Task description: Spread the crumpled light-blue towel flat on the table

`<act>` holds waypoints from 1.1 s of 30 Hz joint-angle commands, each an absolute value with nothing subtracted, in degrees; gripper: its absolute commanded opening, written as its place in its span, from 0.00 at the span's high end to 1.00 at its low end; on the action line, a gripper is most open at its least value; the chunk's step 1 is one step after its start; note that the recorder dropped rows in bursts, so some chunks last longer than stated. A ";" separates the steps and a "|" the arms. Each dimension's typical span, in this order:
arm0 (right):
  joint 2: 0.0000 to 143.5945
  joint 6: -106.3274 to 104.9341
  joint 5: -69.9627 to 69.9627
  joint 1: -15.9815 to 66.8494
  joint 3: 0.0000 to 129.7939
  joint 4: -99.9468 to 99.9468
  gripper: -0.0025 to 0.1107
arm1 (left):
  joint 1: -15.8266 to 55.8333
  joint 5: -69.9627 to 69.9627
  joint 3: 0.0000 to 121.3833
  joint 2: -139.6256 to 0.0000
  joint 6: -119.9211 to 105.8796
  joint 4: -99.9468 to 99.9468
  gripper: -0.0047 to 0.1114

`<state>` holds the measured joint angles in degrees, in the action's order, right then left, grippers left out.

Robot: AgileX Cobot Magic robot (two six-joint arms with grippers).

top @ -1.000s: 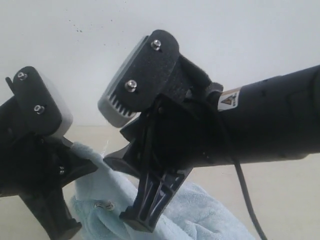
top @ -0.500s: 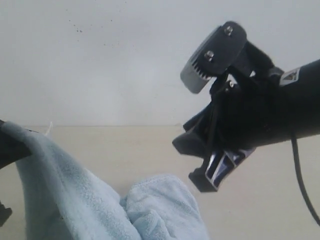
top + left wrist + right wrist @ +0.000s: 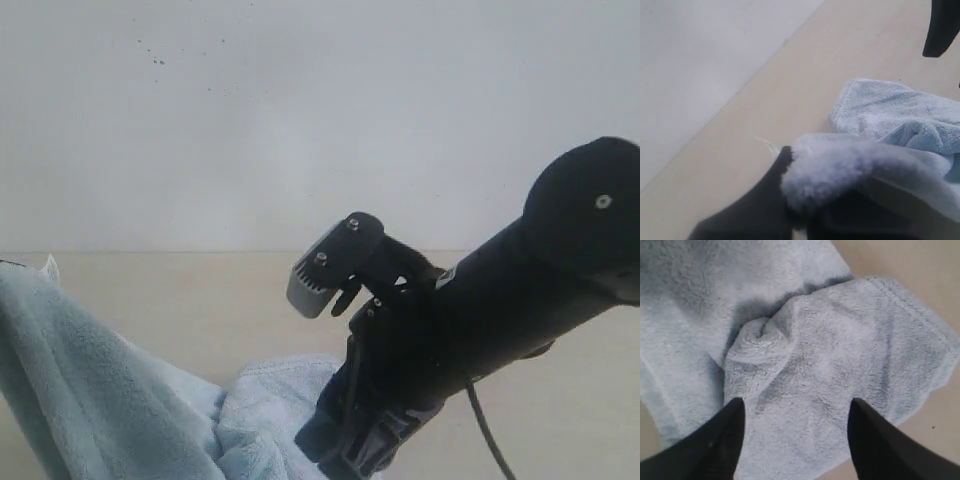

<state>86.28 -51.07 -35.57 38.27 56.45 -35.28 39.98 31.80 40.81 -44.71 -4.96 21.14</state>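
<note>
Right gripper (image 3: 795,412) is hanging wide open and empty right over the towel (image 3: 850,350), its fingers lining up on either side of a bunched fold in the heap, which is lying at the near middle of the table (image 3: 200,300). Left gripper (image 3: 807,200) is pinching a towel edge and holding it raised at the left, so the cloth is sloping down rightward, and the right arm is sitting nearer the loose part.

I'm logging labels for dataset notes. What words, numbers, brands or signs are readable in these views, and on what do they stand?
No text can be read.
On the right arm, a small pale sticker: too small and blurred to read.
On the towel, a white tag at its raised edge: no legible print.
The table and wall: no text.
</note>
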 commanded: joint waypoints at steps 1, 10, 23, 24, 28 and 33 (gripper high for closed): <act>88.49 -56.48 -34.80 41.52 56.66 -40.27 0.47 | 39.74 31.75 40.57 -44.37 -3.85 21.47 0.92; 92.51 -56.75 -29.41 46.29 56.66 -40.49 0.47 | 39.74 31.75 40.57 -44.37 -3.45 21.47 0.92; 96.73 -57.81 -25.97 46.34 56.66 -40.82 0.47 | 39.74 31.75 40.57 -44.37 -3.46 20.39 0.92; 97.25 -57.86 -25.66 46.34 56.66 -40.82 0.47 | 39.74 31.75 40.57 -44.37 -3.46 20.39 0.92; 97.78 -58.71 -21.88 46.34 56.66 -41.06 0.71 | 39.74 31.75 40.57 -44.37 -3.46 20.39 0.92; 95.15 -52.09 -17.43 43.53 56.66 -41.58 0.97 | 39.74 33.27 40.57 -44.37 -3.46 20.39 0.92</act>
